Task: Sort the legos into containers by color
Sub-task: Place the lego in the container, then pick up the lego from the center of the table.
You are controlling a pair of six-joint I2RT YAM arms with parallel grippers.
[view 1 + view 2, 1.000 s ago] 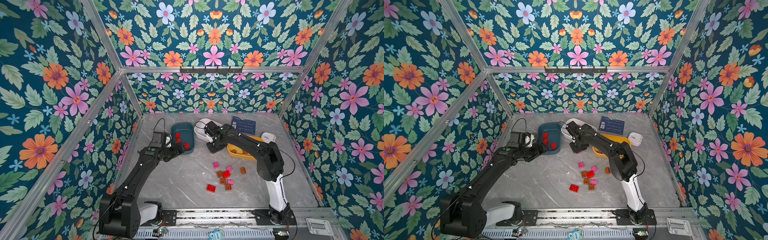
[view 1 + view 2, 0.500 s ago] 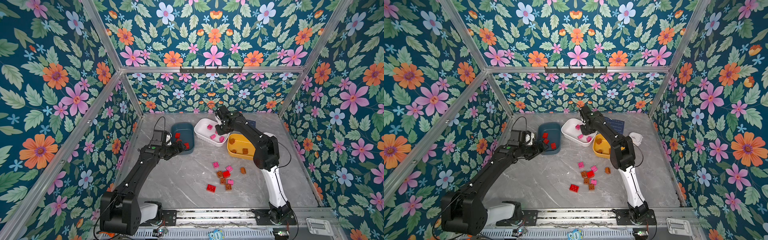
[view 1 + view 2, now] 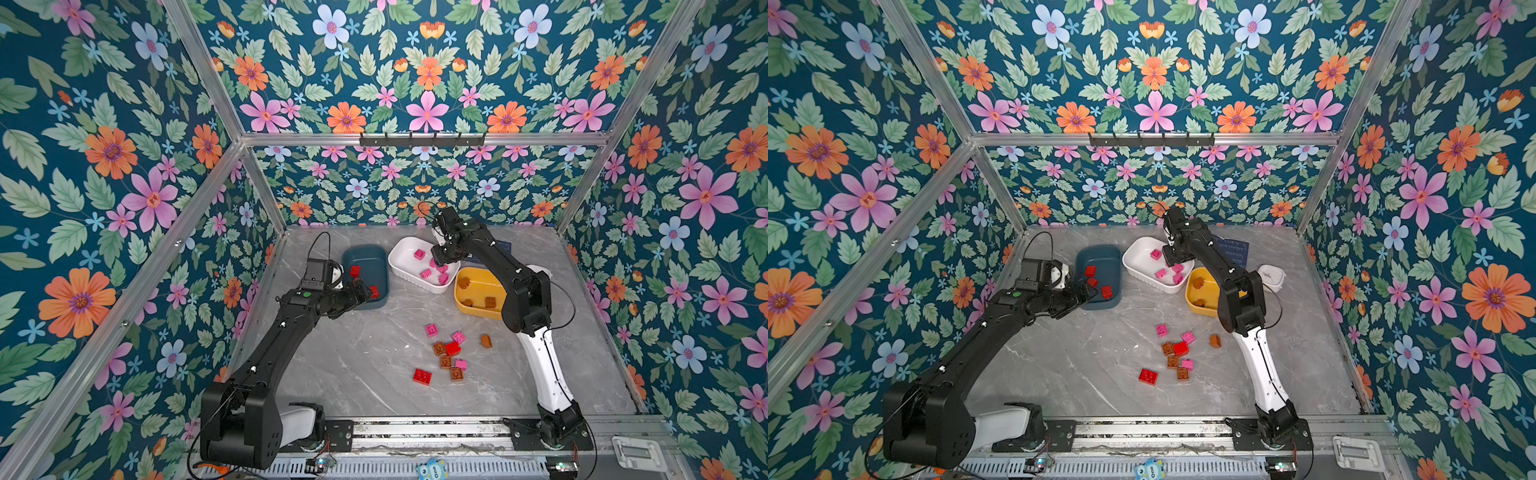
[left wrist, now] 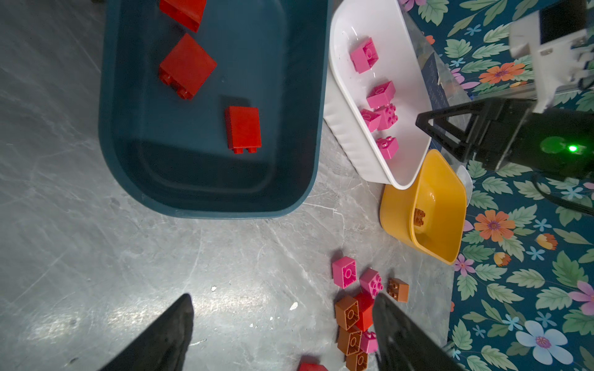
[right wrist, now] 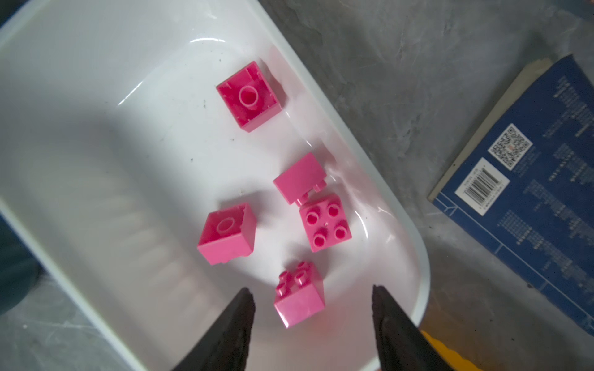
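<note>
- We see the right gripper point(image 5: 311, 293) over the right end of the white ribbed bin point(image 5: 128, 160). Its fingers point(image 5: 231, 331) are apart.
- A pink brick point(image 5: 299, 297) lies on the bin floor below those fingers, touched by neither.
- Four more pink bricks point(image 5: 250, 96) lie in the same bin, all toward its right half. One has its studs up, two show hollow undersides and one lies on its side.
- The left gripper point(image 4: 283, 298) hovers at the near end of the teal bin point(image 4: 209, 180). Its fingers point(image 4: 160, 337) are spread wide with nothing between them, above bare grey marble table point(image 4: 96, 257).
- Three red bricks point(image 4: 187, 64) lie in the teal bin, apart from one another.
- The three bins stand in a row at the far part of the table: teal on the left, white in the middle, yellow bin point(image 3: 478, 286) on the right.
- We cannot tell whether the white and yellow bins touch.
- In a top view the yellow bin holds three brown bricks point(image 3: 490, 302), and the right arm crosses over its right side.
- A loose cluster point(image 3: 452, 348) of bricks lies on the table near of the white and yellow bins. We count three pink, four brown and two red.
- The nearest of the cluster is an oblong red brick point(image 3: 422, 376).
- A dark blue printed card point(image 5: 530, 199) lies flat beyond the yellow bin.
- A small white dish point(image 3: 1271, 276) stands just right of the yellow bin.
</note>
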